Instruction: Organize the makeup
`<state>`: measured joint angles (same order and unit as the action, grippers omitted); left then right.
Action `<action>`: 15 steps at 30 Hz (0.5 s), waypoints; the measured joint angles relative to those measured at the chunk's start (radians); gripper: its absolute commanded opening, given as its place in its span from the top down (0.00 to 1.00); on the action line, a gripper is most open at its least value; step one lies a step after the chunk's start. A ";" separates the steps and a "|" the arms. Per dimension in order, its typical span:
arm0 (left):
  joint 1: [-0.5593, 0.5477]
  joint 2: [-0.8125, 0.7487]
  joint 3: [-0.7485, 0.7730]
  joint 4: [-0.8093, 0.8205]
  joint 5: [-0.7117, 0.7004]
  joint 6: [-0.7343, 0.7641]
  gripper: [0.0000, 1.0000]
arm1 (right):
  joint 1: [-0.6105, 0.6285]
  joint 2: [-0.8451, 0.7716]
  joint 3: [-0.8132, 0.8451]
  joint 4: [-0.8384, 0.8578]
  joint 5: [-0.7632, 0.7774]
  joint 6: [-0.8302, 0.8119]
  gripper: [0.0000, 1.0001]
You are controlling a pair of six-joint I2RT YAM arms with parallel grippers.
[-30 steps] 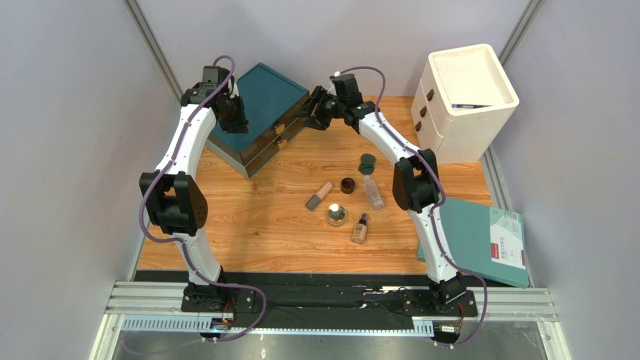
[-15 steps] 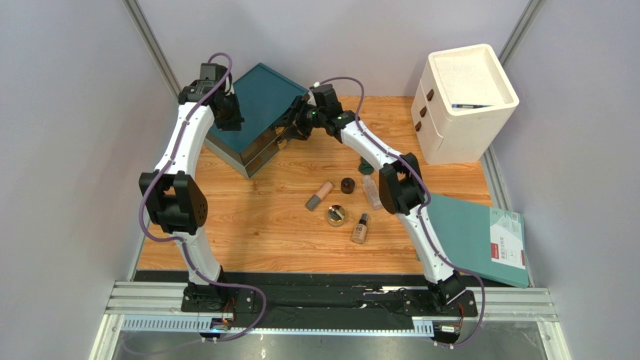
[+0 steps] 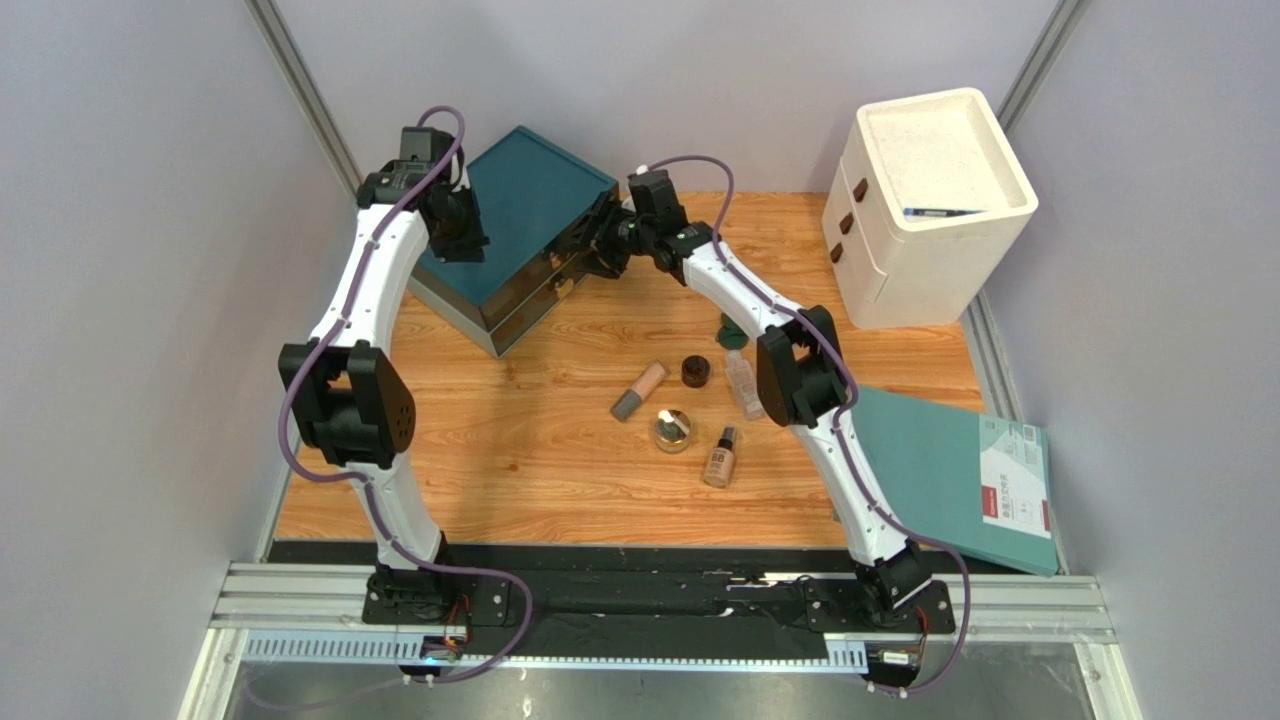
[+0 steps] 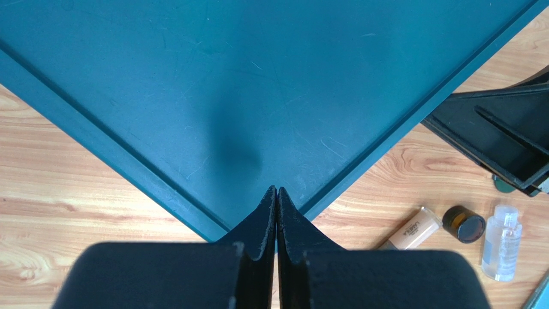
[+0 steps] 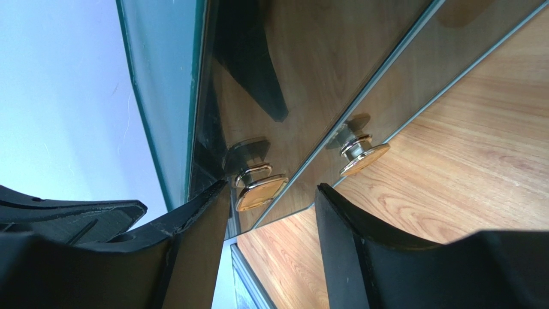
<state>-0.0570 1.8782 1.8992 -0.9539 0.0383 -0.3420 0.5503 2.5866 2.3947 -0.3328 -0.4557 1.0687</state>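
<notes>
While both arms reach toward the far left corner, the scene reads as below.

Desk [image 3: 526,450]: wood-grain top; carries everything listed.
Teal drawer box [image 3: 534,188]: far left, set at an angle; two drawers, each with a gold knob.
White drawer cabinet [image 3: 917,255]: far right corner; a pen-like item [image 3: 944,212] lies on its top.
Teal book [image 3: 939,473]: right edge, flat; white label with a red patch, print too small to read.
Left hand [image 4: 276,191]: fingers pressed together, holding nothing, over the near corner of the box lid; contact with the lid cannot be told.
Right hand [image 5: 270,188]: fingers apart, straddling the upper knob [image 5: 261,190]; a gap shows on one side, so not clamped. Lower knob [image 5: 364,158] just beside.
Makeup, mid-desk cluster, apart from both hands:
- clear bottle [image 3: 745,384]: lying, right side.
- beige black-capped bottle [image 3: 721,456]: nearest.
- beige tube with grey cap [image 3: 640,390]: lying, left side.
- gold round compact [image 3: 673,432]: between tube and beige bottle.
- dark brown round jar [image 3: 694,371]: beside the tube.
- dark green piece [image 3: 732,336]: farthest, partly hidden by the right arm.
Writing on the cosmetics: too small to read.
</notes>
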 measured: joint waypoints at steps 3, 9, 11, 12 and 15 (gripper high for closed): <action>0.000 0.000 0.000 0.000 0.003 0.003 1.00 | -0.002 0.011 0.013 -0.003 0.009 0.000 0.46; 0.000 0.005 0.000 0.000 0.005 0.004 1.00 | -0.006 0.028 0.036 -0.028 0.001 -0.003 0.48; 0.000 0.009 0.000 0.000 0.006 0.004 1.00 | -0.007 0.028 0.037 -0.037 0.000 -0.006 0.55; 0.000 0.011 0.000 0.000 0.007 0.004 1.00 | -0.008 0.028 0.039 -0.042 -0.002 -0.007 0.58; 0.000 0.017 0.000 0.000 0.007 0.004 1.00 | -0.008 0.028 0.045 -0.044 -0.010 -0.008 0.69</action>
<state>-0.0570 1.8950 1.8988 -0.9539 0.0456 -0.3382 0.5419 2.6148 2.4401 -0.3771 -0.4660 1.0611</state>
